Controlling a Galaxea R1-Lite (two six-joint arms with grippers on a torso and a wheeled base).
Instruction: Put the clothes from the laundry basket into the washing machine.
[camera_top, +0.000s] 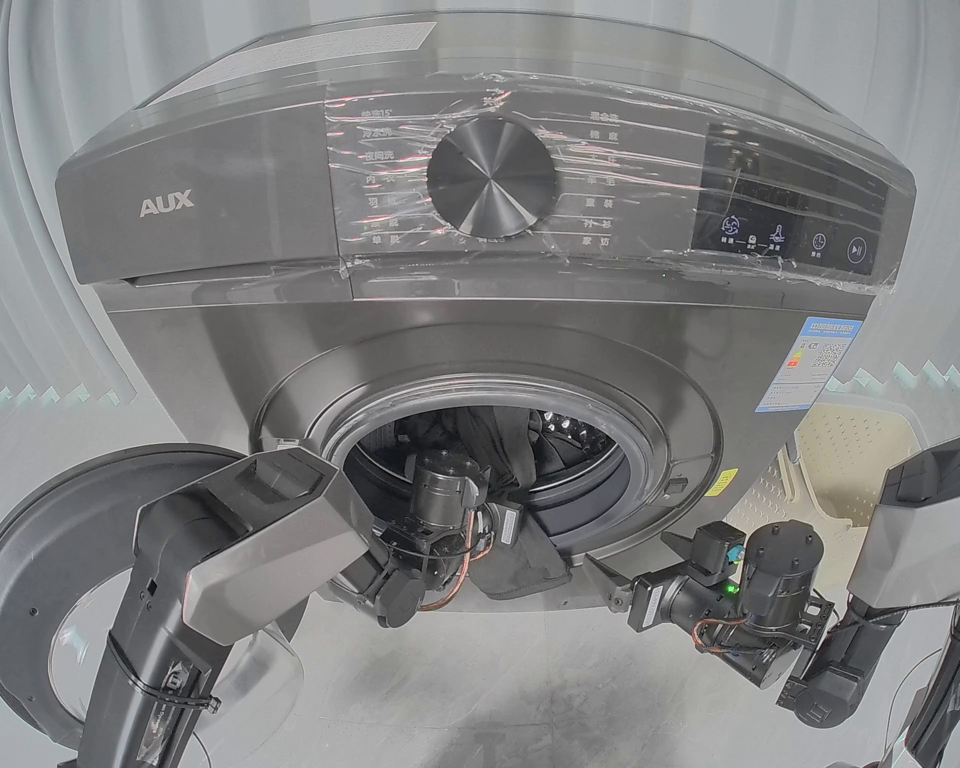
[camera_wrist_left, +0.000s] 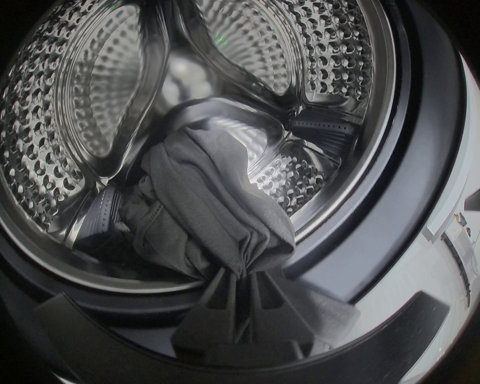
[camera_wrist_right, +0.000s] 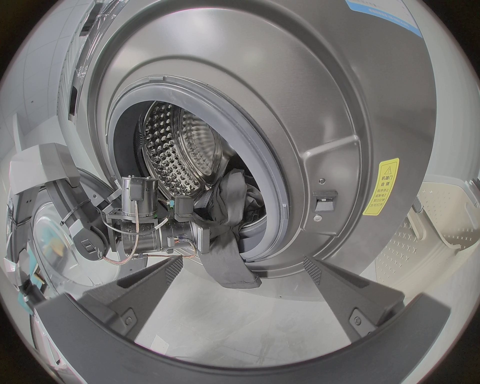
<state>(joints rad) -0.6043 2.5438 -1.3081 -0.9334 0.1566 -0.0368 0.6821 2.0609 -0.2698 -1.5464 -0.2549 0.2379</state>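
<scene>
Pale floor (camera_top: 480, 690) and white drapes surround a grey washer (camera_top: 250, 340) that faces the robot. Farthest left, its round door (camera_top: 60, 560) is swung wide open, with the left arm in front of it. That arm points into the washer's opening, and the left pincer (camera_wrist_left: 242, 277) is clenched on a bunch of dark grey cloth (camera_wrist_left: 210, 210) right at the mouth. Part of the cloth lies inside the drum (camera_wrist_left: 320, 60), heaped on its lower wall. The rest drapes out over the rubber seal and the front rim and hangs down the washer's face below the opening. More dark fabric shows higher in the opening, behind the wrist.

Above the opening sits a big metal dial (camera_top: 491, 178) on a panel covered in plastic film.

Right of the opening and lower, the right pincer (camera_wrist_right: 241, 265) is released, its jaws spread wide and holding nothing. It is aimed at the washer's front near the hanging cloth but stays apart from it. A yellow sticker (camera_top: 720, 482) is just beside the door frame. Farthest right, a cream perforated basket (camera_top: 850, 450) stands next to the washer's side.
</scene>
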